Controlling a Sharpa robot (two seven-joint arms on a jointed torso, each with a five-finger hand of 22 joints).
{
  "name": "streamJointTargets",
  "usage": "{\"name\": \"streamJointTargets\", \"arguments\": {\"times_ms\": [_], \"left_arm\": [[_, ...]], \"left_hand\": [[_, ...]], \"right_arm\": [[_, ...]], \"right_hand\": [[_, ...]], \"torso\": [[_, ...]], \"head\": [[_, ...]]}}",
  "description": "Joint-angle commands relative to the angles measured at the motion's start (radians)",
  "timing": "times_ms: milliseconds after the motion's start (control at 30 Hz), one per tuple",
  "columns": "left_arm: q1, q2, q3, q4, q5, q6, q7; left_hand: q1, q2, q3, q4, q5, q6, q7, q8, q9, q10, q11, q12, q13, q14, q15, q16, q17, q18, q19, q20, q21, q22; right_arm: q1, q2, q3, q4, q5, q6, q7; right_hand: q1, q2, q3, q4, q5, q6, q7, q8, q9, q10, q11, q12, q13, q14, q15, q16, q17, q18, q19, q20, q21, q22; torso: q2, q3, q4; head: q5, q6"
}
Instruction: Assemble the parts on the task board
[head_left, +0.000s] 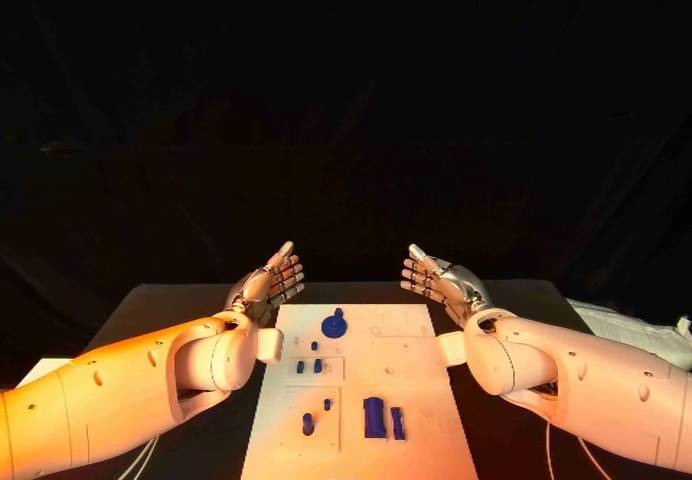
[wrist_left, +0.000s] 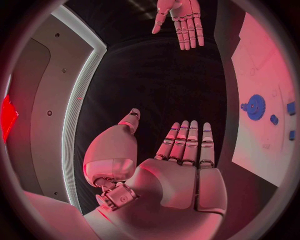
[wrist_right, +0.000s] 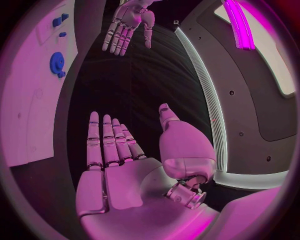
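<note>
Fingers (head_left: 283, 272) of the left hand (head_left: 267, 285) are straight and spread, holding nothing, above the black bench (head_left: 173, 300) at the far left corner of the white rectangular task board (head_left: 361, 390). Small blue parts (head_left: 374, 416) lie on that board, a blue toothed gear (head_left: 335, 324) among them. Opposite, the right hand (head_left: 444, 280) is likewise spread and empty.
</note>
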Motion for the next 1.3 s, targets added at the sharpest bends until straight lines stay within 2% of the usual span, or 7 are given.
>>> {"name": "streamJointTargets", "arguments": {"times_ms": [33, 67, 167, 200, 233, 267, 1300], "left_arm": [[-0.012, -0.005, 0.007, 0.049, -0.084, -0.188, 0.068], [-0.017, -0.008, 0.011, 0.069, -0.096, -0.222, 0.077], [-0.025, -0.013, 0.017, 0.102, -0.118, -0.280, 0.092], [-0.027, -0.014, 0.019, 0.110, -0.123, -0.294, 0.096], [-0.029, -0.015, 0.020, 0.117, -0.128, -0.306, 0.099], [-0.030, -0.016, 0.021, 0.123, -0.132, -0.316, 0.102], [-0.034, -0.018, 0.023, 0.136, -0.140, -0.338, 0.108]], "left_hand": [[-0.229, 0.021, -0.065, -0.003, -0.019, -0.164, -0.088, -0.019, -0.006, -0.174, -0.057, -0.033, -0.005, -0.157, -0.038, -0.038, -0.026, -0.042, -0.128, -0.043, -0.007, -0.086], [-0.253, 0.021, -0.073, -0.003, -0.019, -0.181, -0.088, -0.019, -0.006, -0.193, -0.057, -0.033, -0.005, -0.174, -0.038, -0.042, -0.026, -0.044, -0.142, -0.048, -0.007, -0.096], [-0.310, 0.021, -0.089, -0.003, -0.019, -0.222, -0.088, -0.019, -0.006, -0.236, -0.057, -0.033, -0.005, -0.213, -0.038, -0.120, -0.026, -0.044, -0.174, -0.059, -0.007, -0.117], [-0.326, 0.021, -0.093, -0.003, -0.019, -0.233, -0.088, -0.019, -0.006, -0.248, -0.057, -0.033, -0.005, -0.224, -0.038, -0.120, -0.026, -0.121, -0.182, -0.062, -0.007, -0.123], [-0.341, 0.021, -0.097, -0.003, -0.019, -0.244, -0.088, -0.019, -0.006, -0.260, -0.057, -0.033, -0.005, -0.235, -0.038, -0.120, -0.026, -0.121, -0.191, -0.065, -0.007, -0.129], [-0.355, 0.021, -0.102, -0.003, -0.019, -0.254, -0.088, -0.019, -0.006, -0.271, -0.057, -0.033, -0.005, -0.244, -0.038, -0.120, -0.026, -0.121, -0.199, -0.136, -0.007, -0.134], [-0.611, 0.021, -0.203, -0.003, -0.019, -0.435, -0.088, -0.019, -0.006, -0.463, -0.057, -0.033, -0.005, -0.419, -0.038, -0.120, -0.026, -0.121, -0.400, -0.136, -0.007, -0.269]], "right_arm": [[0.019, -0.006, -0.024, 0.044, 0.116, -0.166, 0.118], [0.027, -0.009, -0.039, 0.062, 0.134, -0.191, 0.134], [0.041, -0.013, -0.061, 0.089, 0.161, -0.231, 0.158], [0.043, -0.014, -0.066, 0.095, 0.167, -0.239, 0.163], [0.046, -0.014, -0.070, 0.100, 0.171, -0.246, 0.167], [0.047, -0.015, -0.072, 0.103, 0.174, -0.250, 0.169], [0.048, -0.015, -0.074, 0.105, 0.177, -0.254, 0.171]], "right_hand": [[-0.245, 0.002, -0.054, -0.007, -0.061, -0.160, -0.034, -0.007, -0.038, -0.184, -0.039, -0.011, -0.014, -0.198, -0.006, -0.011, -0.033, -0.041, -0.171, -0.092, -0.062, -0.051], [-0.271, 0.002, -0.054, -0.007, -0.061, -0.177, -0.106, -0.007, -0.038, -0.203, -0.039, -0.011, -0.014, -0.219, -0.006, -0.011, -0.104, -0.043, -0.190, -0.092, -0.068, -0.056], [-0.332, 0.002, -0.054, -0.007, -0.061, -0.215, -0.106, -0.007, -0.038, -0.249, -0.039, -0.011, -0.014, -0.269, -0.006, -0.011, -0.104, -0.043, -0.232, -0.092, -0.084, -0.069], [-0.348, 0.002, -0.054, -0.007, -0.061, -0.227, -0.106, -0.007, -0.038, -0.262, -0.039, -0.011, -0.014, -0.282, -0.006, -0.011, -0.104, -0.118, -0.244, -0.092, -0.088, -0.072], [-0.364, 0.002, -0.054, -0.007, -0.061, -0.237, -0.106, -0.007, -0.038, -0.275, -0.039, -0.011, -0.014, -0.295, -0.006, -0.011, -0.104, -0.118, -0.256, -0.092, -0.092, -0.075], [-0.380, 0.002, -0.054, -0.007, -0.061, -0.247, -0.106, -0.007, -0.038, -0.286, -0.039, -0.011, -0.014, -0.308, -0.006, -0.011, -0.104, -0.118, -0.266, -0.092, -0.096, -0.079], [-0.676, 0.002, -0.054, -0.007, -0.061, -0.499, -0.106, -0.007, -0.038, -0.572, -0.039, -0.011, -0.014, -0.618, -0.006, -0.011, -0.104, -0.118, -0.534, -0.092, -0.193, -0.158]], "torso": [[-0.001, 0.0041, 0.0012], [-0.001, 0.0041, 0.0012], [-0.001, 0.0041, 0.0012], [-0.001, 0.0041, 0.0012], [-0.001, 0.0041, 0.0012], [-0.001, 0.0041, 0.0012], [-0.001, 0.0041, 0.0012]], "head": [[0.002, 0.002], [0.002, 0.002], [0.002, 0.002], [0.002, 0.002], [0.002, 0.002], [0.002, 0.002], [0.002, 0.002]]}}
